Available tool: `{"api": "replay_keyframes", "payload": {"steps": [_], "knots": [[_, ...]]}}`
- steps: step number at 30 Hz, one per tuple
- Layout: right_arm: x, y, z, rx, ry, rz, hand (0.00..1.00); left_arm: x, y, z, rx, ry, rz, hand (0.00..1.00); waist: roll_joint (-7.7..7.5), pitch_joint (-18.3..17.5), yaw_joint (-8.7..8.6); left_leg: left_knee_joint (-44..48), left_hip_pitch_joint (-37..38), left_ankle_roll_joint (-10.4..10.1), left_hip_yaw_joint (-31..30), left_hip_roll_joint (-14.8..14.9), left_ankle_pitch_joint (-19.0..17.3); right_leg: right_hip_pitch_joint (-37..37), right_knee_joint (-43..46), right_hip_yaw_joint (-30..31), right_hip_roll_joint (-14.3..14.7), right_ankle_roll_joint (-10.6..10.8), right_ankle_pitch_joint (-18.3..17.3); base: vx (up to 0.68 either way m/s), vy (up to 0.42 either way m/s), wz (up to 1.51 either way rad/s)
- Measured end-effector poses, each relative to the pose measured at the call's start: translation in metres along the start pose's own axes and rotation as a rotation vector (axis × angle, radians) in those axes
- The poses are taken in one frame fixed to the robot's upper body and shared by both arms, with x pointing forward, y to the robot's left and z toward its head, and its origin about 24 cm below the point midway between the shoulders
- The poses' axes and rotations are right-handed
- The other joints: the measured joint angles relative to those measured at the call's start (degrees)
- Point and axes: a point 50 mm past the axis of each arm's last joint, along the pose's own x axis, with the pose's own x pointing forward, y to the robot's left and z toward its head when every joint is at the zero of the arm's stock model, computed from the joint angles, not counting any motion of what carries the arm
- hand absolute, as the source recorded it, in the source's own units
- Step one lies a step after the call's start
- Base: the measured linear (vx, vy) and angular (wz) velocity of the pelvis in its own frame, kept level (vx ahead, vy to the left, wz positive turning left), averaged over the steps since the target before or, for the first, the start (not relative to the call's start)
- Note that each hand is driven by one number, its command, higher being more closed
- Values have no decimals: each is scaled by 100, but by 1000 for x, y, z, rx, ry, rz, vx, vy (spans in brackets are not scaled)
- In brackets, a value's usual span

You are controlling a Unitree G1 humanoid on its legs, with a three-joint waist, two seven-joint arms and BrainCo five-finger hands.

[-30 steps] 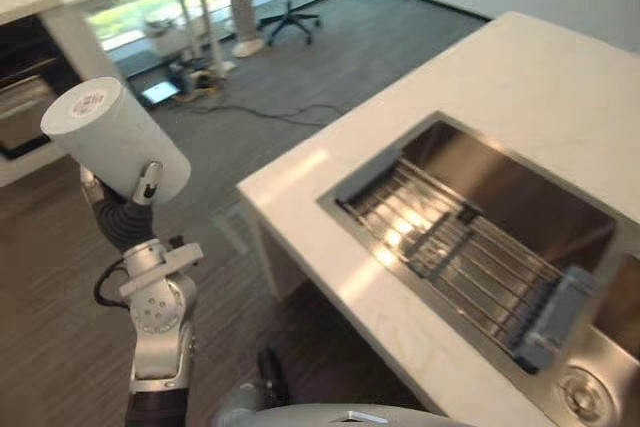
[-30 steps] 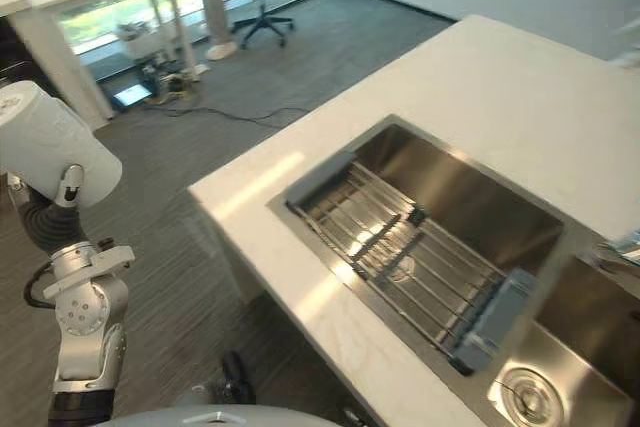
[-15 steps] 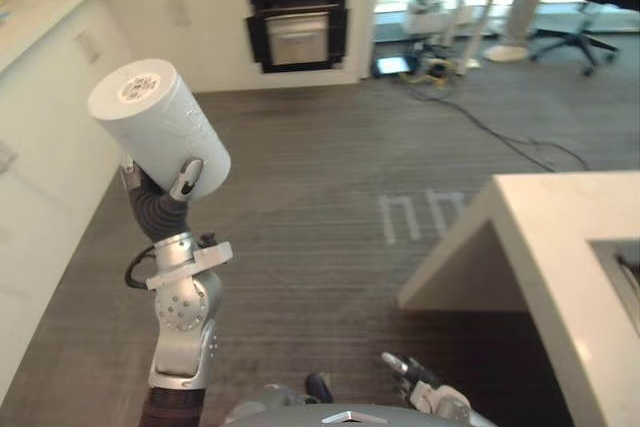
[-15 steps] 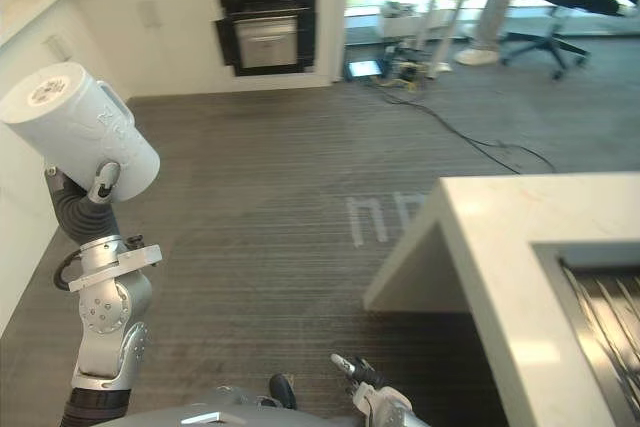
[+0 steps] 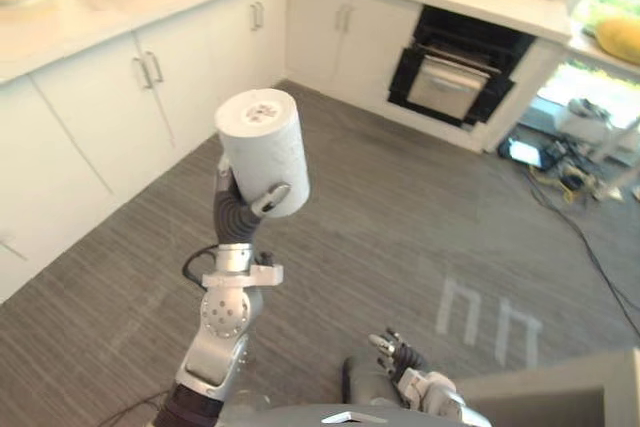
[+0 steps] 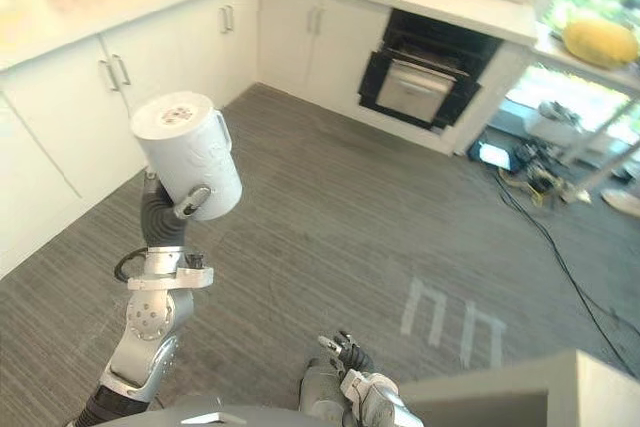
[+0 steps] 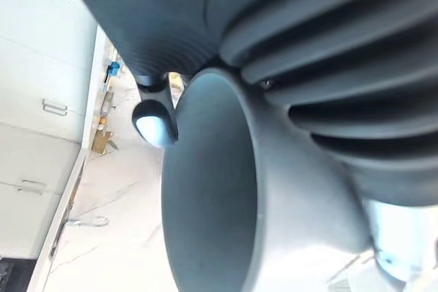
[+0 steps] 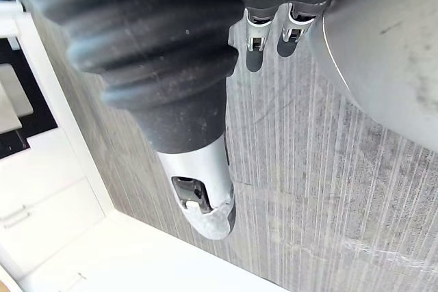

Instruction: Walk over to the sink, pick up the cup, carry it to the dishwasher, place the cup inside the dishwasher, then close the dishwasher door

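Observation:
A white cup (image 5: 262,152) with a side handle is held up, tilted with its base toward me, in front of my chest on the left. My left hand (image 5: 238,215) is shut on it from below, and one dark fingertip (image 5: 270,197) lies across its wall. The left wrist view looks past the cup's rim (image 7: 250,196) into its hollow inside, with a fingertip (image 7: 154,124) beside it. A dark built-in appliance (image 5: 455,72) with a silvery panel sits under the far counter. My right hand (image 5: 403,359) hangs low by my body with relaxed fingers (image 8: 267,32), holding nothing.
White cabinets (image 5: 100,117) with a worktop run along the left and far sides. Cables and small things (image 5: 570,172) lie on the grey floor at the right. A corner of the island counter (image 5: 590,397) shows at lower right.
The camera has swung on to the left: the island has slid almost out of view and the cabinets have come in. The cup stays in my left hand, now nearer the middle.

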Motion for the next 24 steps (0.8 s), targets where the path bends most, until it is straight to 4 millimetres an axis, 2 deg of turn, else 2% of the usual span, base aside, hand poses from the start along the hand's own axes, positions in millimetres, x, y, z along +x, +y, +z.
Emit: {"api": "replay_keyframes", "payload": {"steps": [1,2,3,4,5,6,7,8,9,10,11,13,14,15,16,17,18,19,21,22,24], "knots": [[0,4,-1,-12,2,27,0,-4,3,4,-1,-4,14,100,-64,-42,80,204,56,-95,8,8,-354,-22,145,66,52,89,205,350,-408,16],[-1,6,1,-25,-6,47,0,-12,3,2,-12,20,19,100,117,-94,79,222,216,-194,-15,229,-570,-92,581,-72,210,139,16,307,-352,0],[-1,7,1,-34,-4,54,0,-16,3,0,-19,40,17,100,165,-201,43,128,307,-236,1,392,-603,-84,637,-168,298,76,-109,326,-307,10],[-4,7,3,-68,3,66,0,-23,0,-2,-29,71,0,100,379,-377,-31,133,378,-265,81,614,-445,-62,629,-395,429,-48,-306,390,-273,28],[-4,6,6,-81,6,68,0,-24,-6,-2,-51,77,-27,100,549,-443,-139,772,63,-319,392,773,-143,56,640,-548,489,-154,-382,472,-336,34],[-4,5,6,-83,8,66,0,-25,-10,-2,-66,79,-37,100,525,-416,-144,1175,-105,-378,520,846,81,143,610,-590,505,-183,-405,498,-334,36],[-8,0,5,-74,12,50,0,-23,-15,-1,-96,72,-44,100,622,-406,-158,2233,-559,-435,862,1112,855,525,404,-682,569,-307,-464,475,-314,28],[-12,-9,2,-41,7,21,0,-21,-16,-1,-107,62,-38,100,665,-402,-135,2871,-835,-439,1132,1365,950,844,168,-764,619,-366,-461,325,-185,30],[-14,-15,0,-28,-7,16,0,-19,-17,-1,-113,55,-38,100,662,-400,-126,3170,-945,-404,1315,1489,938,1062,8,-814,625,-391,-449,383,-190,38],[-23,-31,-9,-30,-36,15,0,-15,-18,0,-122,38,-44,100,613,-402,-106,3489,-1121,-300,1680,1665,870,1520,-364,-925,616,-432,-425,291,-135,35],[-28,-39,-15,-37,-42,12,0,-14,-17,1,-126,27,-43,100,588,-402,-88,3477,-1165,-257,1843,1709,821,1708,-522,-972,596,-441,-419,410,-169,41],[-37,-48,-28,-45,-46,18,0,-10,-14,3,-121,2,-37,100,536,-406,-83,2864,-1319,-252,2239,1707,591,2059,-895,-1040,549,-455,-411,292,-50,15],[-36,-46,-32,-54,-24,29,0,-9,-11,1,-114,6,-34,100,452,-410,-82,1945,-1332,-238,2384,1502,525,2129,-1006,-996,438,-452,-407,276,21,-19],[-31,-41,-33,-77,0,43,0,-11,-10,-3,-99,27,-40,100,305,-401,-68,704,-1320,-256,2252,1110,590,2114,-1077,-873,268,-422,-390,245,55,-41],[-25,-35,-30,-101,32,64,0,-14,-9,-8,-83,58,-51,100,204,-380,-33,-469,-1281,-314,1919,796,1052,2111,-1149,-742,160,-367,-358,229,63,-48],[-23,-33,-30,-112,50,73,0,-15,-9,-9,-77,69,-53,100,200,-376,-3,-1014,-1193,-334,1805,725,1423,2119,-1198,-652,162,-323,-332,218,110,-67],[-18,-29,-29,-112,77,76,0,-15,-8,-10,-73,78,-50,100,267,-364,72,-1891,-1065,-299,1641,746,2397,2224,-1342,-481,267,-211,-300,228,159,-67],[-12,-20,-30,-109,106,76,0,-16,-6,-12,-54,90,-51,100,163,-383,108,-2125,-910,-458,1629,677,2918,2331,-1450,-333,228,-81,-340,230,161,-53],[-4,-2,-32,-88,119,111,0,-16,-2,-16,-21,101,-80,100,-69,-356,102,-2510,-729,-396,1731,586,3000,2292,-1461,-314,111,-65,-254,168,137,-10],[1,7,-34,-66,125,123,0,-17,2,-17,7,111,-88,100,-170,-344,101,-2811,-645,-361,1748,492,3153,2243,-1490,-283,47,-68,-251,95,117,2],[4,13,-32,-38,128,125,0,-19,6,-21,31,127,-91,100,-250,-364,94,-3210,-502,-318,1745,396,3337,2220,-1508,-262,-7,-66,-252,2,104,10]]}}
